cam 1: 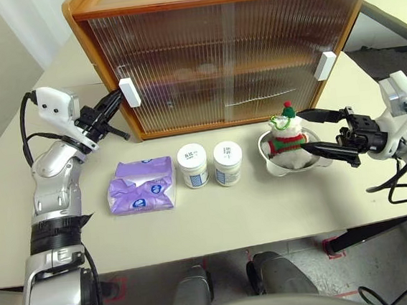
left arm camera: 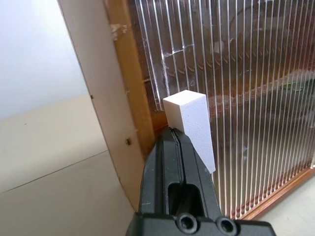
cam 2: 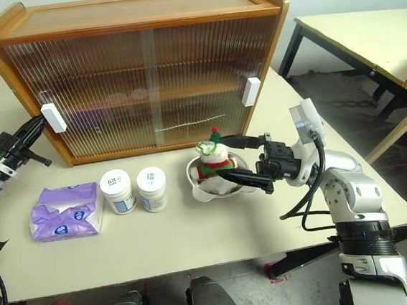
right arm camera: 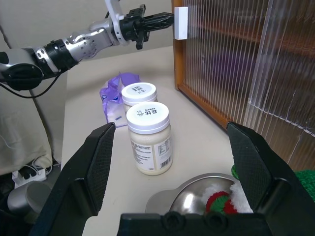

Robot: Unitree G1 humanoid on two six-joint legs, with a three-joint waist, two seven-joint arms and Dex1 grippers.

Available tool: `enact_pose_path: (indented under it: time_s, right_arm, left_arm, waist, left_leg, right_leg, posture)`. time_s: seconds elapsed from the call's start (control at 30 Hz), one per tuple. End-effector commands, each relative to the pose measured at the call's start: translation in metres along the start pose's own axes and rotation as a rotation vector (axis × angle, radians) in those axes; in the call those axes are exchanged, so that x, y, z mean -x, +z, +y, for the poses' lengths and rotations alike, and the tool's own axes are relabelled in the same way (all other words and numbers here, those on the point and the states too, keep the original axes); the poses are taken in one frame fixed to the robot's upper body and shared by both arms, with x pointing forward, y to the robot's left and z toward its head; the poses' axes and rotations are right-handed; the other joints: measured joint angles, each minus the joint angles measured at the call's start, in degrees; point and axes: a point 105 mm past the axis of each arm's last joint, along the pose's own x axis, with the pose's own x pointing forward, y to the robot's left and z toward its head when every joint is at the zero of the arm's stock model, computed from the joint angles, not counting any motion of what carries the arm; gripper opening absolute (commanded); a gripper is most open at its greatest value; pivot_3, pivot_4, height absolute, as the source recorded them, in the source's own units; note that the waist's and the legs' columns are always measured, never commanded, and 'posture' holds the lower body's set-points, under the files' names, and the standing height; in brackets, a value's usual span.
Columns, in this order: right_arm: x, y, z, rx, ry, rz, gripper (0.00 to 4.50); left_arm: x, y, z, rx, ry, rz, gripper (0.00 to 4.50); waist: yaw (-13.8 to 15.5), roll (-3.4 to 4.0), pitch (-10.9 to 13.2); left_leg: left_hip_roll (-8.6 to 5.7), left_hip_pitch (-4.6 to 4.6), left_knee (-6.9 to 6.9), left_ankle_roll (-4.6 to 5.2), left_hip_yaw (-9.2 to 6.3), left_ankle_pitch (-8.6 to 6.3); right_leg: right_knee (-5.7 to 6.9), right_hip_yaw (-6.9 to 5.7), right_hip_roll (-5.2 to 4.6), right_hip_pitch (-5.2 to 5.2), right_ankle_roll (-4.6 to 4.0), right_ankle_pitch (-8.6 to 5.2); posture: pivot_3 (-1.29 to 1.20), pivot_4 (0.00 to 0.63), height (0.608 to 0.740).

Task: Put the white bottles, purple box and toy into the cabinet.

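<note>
Door first, goods waiting on the surface (cam 1: 217, 219).
Head view: closed left gripper (cam 1: 117, 96) noses the cabinet (cam 1: 223, 53) handle (cam 1: 129, 92); crinkly purple box (cam 1: 142, 186), slick white bottles (cam 1: 208, 164) want lid-high grips. Right wrist view: right gripper (right arm camera: 174, 164) gapes beside soft toy (right arm camera: 234, 194).

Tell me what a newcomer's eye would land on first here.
The big orange-brown cabinet at the back of the table, both ribbed doors closed. The left gripper, shut, has its tips at the left door's white handle. In front, the toy sits in a metal bowl between the open right gripper's fingers.
</note>
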Motion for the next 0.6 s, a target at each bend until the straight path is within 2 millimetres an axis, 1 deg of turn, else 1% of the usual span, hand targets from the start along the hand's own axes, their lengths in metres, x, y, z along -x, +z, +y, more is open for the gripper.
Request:
enact_pose_path:
  time_s: [0.03, 0.17, 0.3, 0.43, 0.47, 0.53, 0.57, 0.6]
  right_arm:
    - [-0.002, 0.000, 0.004, 0.001, 0.012, 0.011, 4.50]
    - [-0.001, 0.002, 0.002, -0.001, 0.000, -0.001, 4.50]
    - [-0.001, 0.013, -0.002, 0.015, -0.038, -0.081, 4.50]
    - [0.001, 0.013, -0.003, 0.031, -0.060, -0.080, 4.50]
    - [0.001, 0.014, -0.005, 0.045, -0.082, -0.079, 4.50]
    - [0.004, 0.012, -0.021, 0.178, -0.255, -0.033, 4.50]
    - [0.005, 0.011, -0.026, 0.228, -0.313, -0.010, 4.50]
    - [0.003, 0.010, -0.024, 0.209, -0.307, -0.010, 4.50]
  left_arm:
    - [-0.006, -0.001, -0.009, 0.005, -0.047, -0.007, 0.02]
    - [-0.010, 0.000, -0.016, 0.010, -0.076, -0.020, 0.02]
    - [-0.016, -0.002, -0.028, 0.030, -0.113, -0.027, 0.02]
    - [-0.021, -0.002, -0.033, 0.037, -0.137, -0.036, 0.02]
    - [-0.023, -0.001, -0.034, 0.038, -0.144, -0.038, 0.02]
    - [-0.026, -0.001, -0.036, 0.038, -0.155, -0.041, 0.02]
    - [-0.027, -0.001, -0.037, 0.039, -0.161, -0.041, 0.02]
    - [-0.029, -0.002, -0.038, 0.039, -0.170, -0.041, 0.02]
  waist:
    - [-0.04, 0.00, 0.00]
    - [-0.05, 0.00, 0.00]
    - [-0.14, 0.00, 0.00]
    - [-0.29, 0.00, 0.00]
    - [-0.36, 0.00, 0.00]
    - [-0.56, 0.00, 0.00]
    - [-0.65, 0.00, 0.00]
    - [-0.78, 0.00, 0.00]
  left_leg:
    - [0.00, 0.00, 0.00, 0.01, 0.00, -0.01]
    - [-0.01, -0.03, -0.01, 0.02, 0.00, -0.02]
    - [-0.02, -0.05, 0.00, 0.03, 0.01, -0.03]
    - [-0.03, -0.05, 0.00, 0.04, 0.01, -0.03]
    - [-0.02, -0.05, 0.00, 0.04, 0.01, -0.03]
    - [-0.02, -0.05, 0.00, 0.04, 0.01, -0.04]
    - [0.00, -0.04, 0.00, 0.05, 0.00, -0.04]
    - [0.02, -0.04, 0.01, 0.06, -0.04, -0.04]
  right_leg:
    - [0.00, 0.00, -0.01, 0.00, -0.01, 0.00]
    - [-0.02, 0.00, -0.01, -0.01, 0.00, 0.00]
    - [-0.04, 0.00, -0.01, -0.01, 0.14, -0.08]
    - [-0.04, 0.00, 0.00, -0.01, 0.20, -0.09]
    - [-0.04, 0.00, 0.00, -0.01, 0.20, -0.09]
    - [-0.04, 0.00, 0.01, -0.01, 0.21, -0.09]
    - [-0.04, 0.00, 0.00, -0.01, 0.22, -0.07]
    - [-0.04, 0.00, -0.01, -0.01, 0.24, -0.06]
  posture:
    - [-0.24, 0.067, 0.740]
    - [-0.25, 0.067, 0.740]
    - [-0.25, 0.064, 0.740]
    - [-0.26, 0.061, 0.740]
    - [-0.27, 0.059, 0.740]
    - [-0.27, 0.057, 0.740]
    - [-0.28, 0.053, 0.740]
    - [-0.28, 0.052, 0.740]
